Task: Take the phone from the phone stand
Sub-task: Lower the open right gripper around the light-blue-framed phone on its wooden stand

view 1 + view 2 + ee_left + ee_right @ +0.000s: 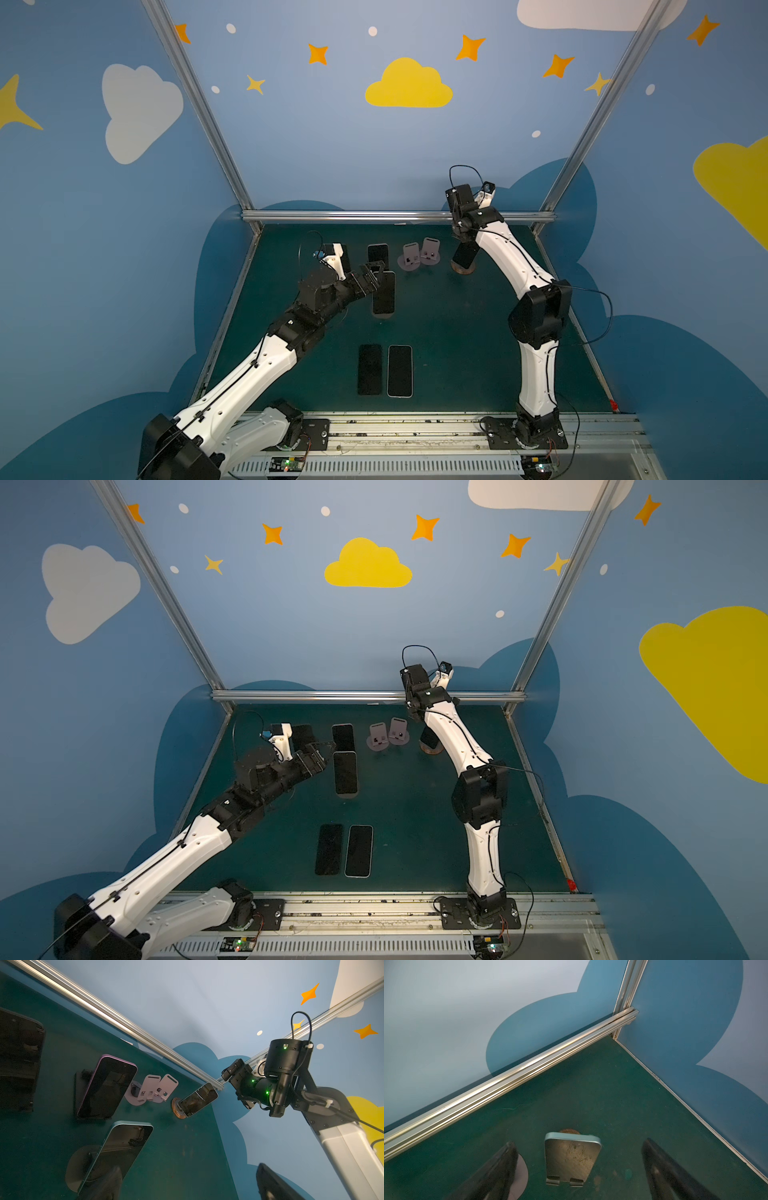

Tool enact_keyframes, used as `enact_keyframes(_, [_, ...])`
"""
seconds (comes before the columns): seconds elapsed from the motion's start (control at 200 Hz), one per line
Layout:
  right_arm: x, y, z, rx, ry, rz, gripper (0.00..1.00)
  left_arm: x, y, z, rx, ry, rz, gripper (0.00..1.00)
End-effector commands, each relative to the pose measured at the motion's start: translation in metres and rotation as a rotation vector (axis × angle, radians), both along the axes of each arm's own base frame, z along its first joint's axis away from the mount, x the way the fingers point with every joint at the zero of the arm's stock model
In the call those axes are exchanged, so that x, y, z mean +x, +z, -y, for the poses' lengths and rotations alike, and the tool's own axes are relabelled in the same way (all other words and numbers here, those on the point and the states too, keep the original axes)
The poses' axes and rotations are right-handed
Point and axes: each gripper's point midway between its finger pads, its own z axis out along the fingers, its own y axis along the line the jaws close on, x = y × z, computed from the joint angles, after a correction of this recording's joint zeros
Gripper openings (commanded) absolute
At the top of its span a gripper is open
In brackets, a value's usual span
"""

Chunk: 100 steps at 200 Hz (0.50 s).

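Phone (pixel 572 1159) leans on its stand (pixel 463 270) at the surface's (pixel 457 332) back right, untouched between the right gripper's (pixel 579 1142) wide-open jaws. Approach step; next, descend and close on its edges. Left gripper (pixel 374 274) gapes too.

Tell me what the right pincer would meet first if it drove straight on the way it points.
The right pincer is open, and the phone on the brown round stand sits dead ahead between its fingers. Likely the phone's top edge first, though depth is hard to judge.
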Motion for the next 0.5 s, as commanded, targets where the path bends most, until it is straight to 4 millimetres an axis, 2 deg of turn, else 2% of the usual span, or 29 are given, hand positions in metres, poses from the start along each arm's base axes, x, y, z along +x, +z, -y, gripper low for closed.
enact_keyframes(0.0, [0.003, -0.008, -0.002, 0.01, -0.004, -0.02, 0.94, 0.0, 0.004, -0.001, -0.02, -0.001, 0.009, 1.0])
enact_keyframes(0.18, [0.011, -0.02, -0.004, 0.035, 0.012, -0.031, 0.94, 0.001, 0.004, -0.002, -0.02, 0.001, 0.008, 1.0])
enact_keyframes(0.496, [0.007, -0.036, 0.002, 0.033, -0.035, -0.041, 0.95, 0.002, 0.001, -0.002, -0.017, 0.002, 0.002, 1.0])
